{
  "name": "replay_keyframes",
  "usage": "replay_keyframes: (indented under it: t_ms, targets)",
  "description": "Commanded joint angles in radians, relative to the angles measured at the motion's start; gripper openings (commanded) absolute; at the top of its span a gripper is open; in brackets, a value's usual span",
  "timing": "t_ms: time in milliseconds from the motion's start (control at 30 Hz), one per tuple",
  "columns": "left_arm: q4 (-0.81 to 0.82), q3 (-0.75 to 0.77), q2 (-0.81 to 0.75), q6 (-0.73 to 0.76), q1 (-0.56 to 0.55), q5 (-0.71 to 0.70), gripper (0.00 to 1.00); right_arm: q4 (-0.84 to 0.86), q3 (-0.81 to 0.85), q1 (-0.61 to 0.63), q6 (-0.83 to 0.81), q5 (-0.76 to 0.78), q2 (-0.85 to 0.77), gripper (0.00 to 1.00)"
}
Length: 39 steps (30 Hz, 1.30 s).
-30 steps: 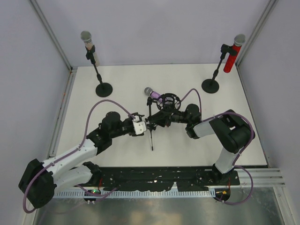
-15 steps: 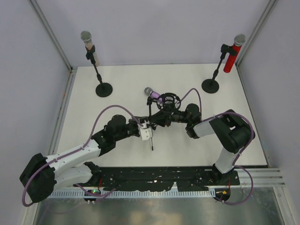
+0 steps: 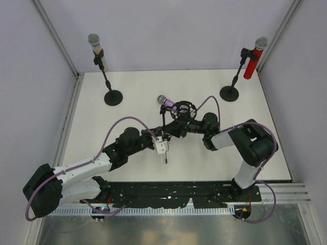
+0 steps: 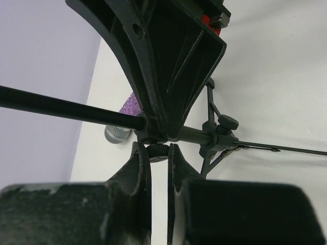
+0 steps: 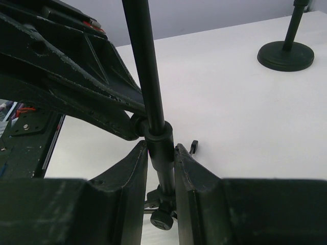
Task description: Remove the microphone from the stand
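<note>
- While pinching shut on the small knob (image 4: 158, 149) with the left gripper (image 4: 158, 154), turn gently and avoid slipping off.
- Right gripper (image 5: 161, 153) clamped around the stand pole (image 5: 145, 61): hold firm against any twist.
- Purple microphone (image 3: 164, 101) just beyond both grippers, lying on the table behind the pole.
- Tight between the two grippers; mind the thin legs (image 3: 165, 153) below.
- Bare table (image 5: 245, 117) ahead of the right gripper; another base (image 5: 285, 53) well apart.
</note>
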Motion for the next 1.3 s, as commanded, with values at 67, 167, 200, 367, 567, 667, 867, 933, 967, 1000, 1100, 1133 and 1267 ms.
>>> replay_keyframes:
  t_ms: [67,167,200,367,567,667,867,933,967,1000,1100,1133,1267]
  targets:
    - [0.017,0.004,0.007,-0.081,-0.001,0.002,0.03,0.01,0.01,-0.005,-0.01,0.002,-0.013,0.26]
    - [-0.034,0.031,0.017,-0.19,0.019,0.077,0.02,0.006,0.002,-0.007,-0.033,0.005,-0.019,0.26]
    - [-0.052,0.043,0.02,-0.225,0.033,0.111,0.02,0.004,0.001,-0.007,-0.037,0.005,-0.02,0.26]
    - [-0.114,0.111,0.057,-0.506,0.175,0.387,0.07,0.016,-0.007,-0.013,-0.045,0.005,-0.017,0.26]
    - [-0.078,0.172,0.197,-0.816,0.349,0.752,0.37,0.039,-0.015,-0.016,-0.045,0.002,-0.008,0.26]
    - [-0.057,0.195,0.263,-0.922,0.378,0.854,0.47,0.045,-0.019,-0.016,-0.042,0.002,-0.008,0.26]
    - [-0.045,0.223,0.298,-0.973,0.383,0.934,0.63,0.05,-0.018,-0.024,-0.03,0.001,-0.014,0.27]
    - [-0.049,0.214,0.275,-0.953,0.386,0.92,0.66,0.053,-0.016,-0.028,-0.02,0.001,-0.013,0.35]
    - [-0.061,0.214,0.263,-0.927,0.387,0.906,0.68,0.056,-0.016,-0.034,-0.016,-0.004,-0.011,0.43]
    - [-0.069,0.208,0.254,-0.91,0.39,0.897,0.68,0.058,-0.013,-0.037,-0.004,-0.009,-0.011,0.58]
    - [-0.081,0.205,0.223,-0.878,0.404,0.865,0.69,0.075,-0.01,-0.054,0.02,-0.03,-0.001,0.78]
    - [-0.077,0.203,0.217,-0.876,0.412,0.855,0.7,0.084,-0.012,-0.059,0.029,-0.035,0.001,0.83]
    - [-0.034,0.186,0.183,-0.876,0.438,0.828,0.71,0.11,-0.013,-0.091,0.053,-0.056,0.001,0.91]
